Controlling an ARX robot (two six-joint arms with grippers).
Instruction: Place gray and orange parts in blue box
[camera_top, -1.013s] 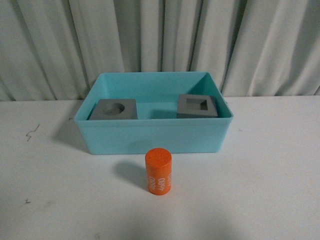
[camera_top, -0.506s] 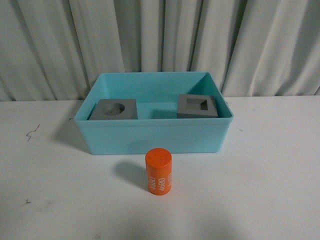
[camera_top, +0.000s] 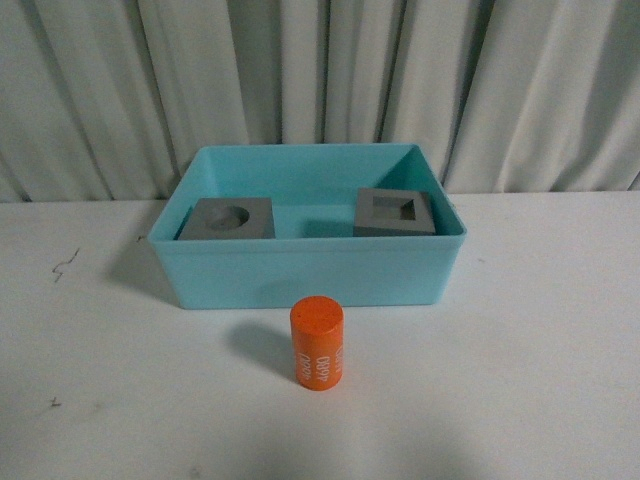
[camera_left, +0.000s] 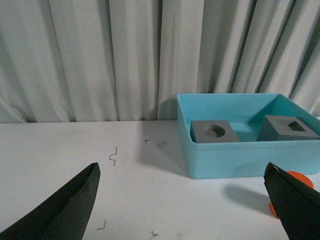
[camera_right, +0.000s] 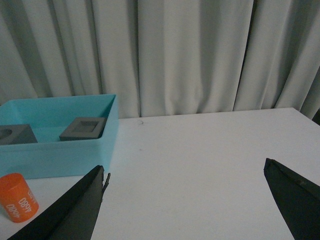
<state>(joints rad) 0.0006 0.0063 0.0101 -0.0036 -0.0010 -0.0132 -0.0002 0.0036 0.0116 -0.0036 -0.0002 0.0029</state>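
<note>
Pale curtains (camera_top: 300, 70) are hanging behind a white table (camera_top: 560, 400), where the blue box (camera_top: 305, 243) is holding the round-recess gray cube (camera_top: 228, 218) and the square-recess gray cube (camera_top: 396, 212). The orange cylinder (camera_top: 318, 343) is standing upright just before its near wall. The left gripper (camera_left: 181, 166) and right gripper (camera_right: 183, 164) are hovering with fingers spread, holding nothing. I would be closing squarely across the cylinder's sides, avoiding tipping it, then lifting above the rim.
</note>
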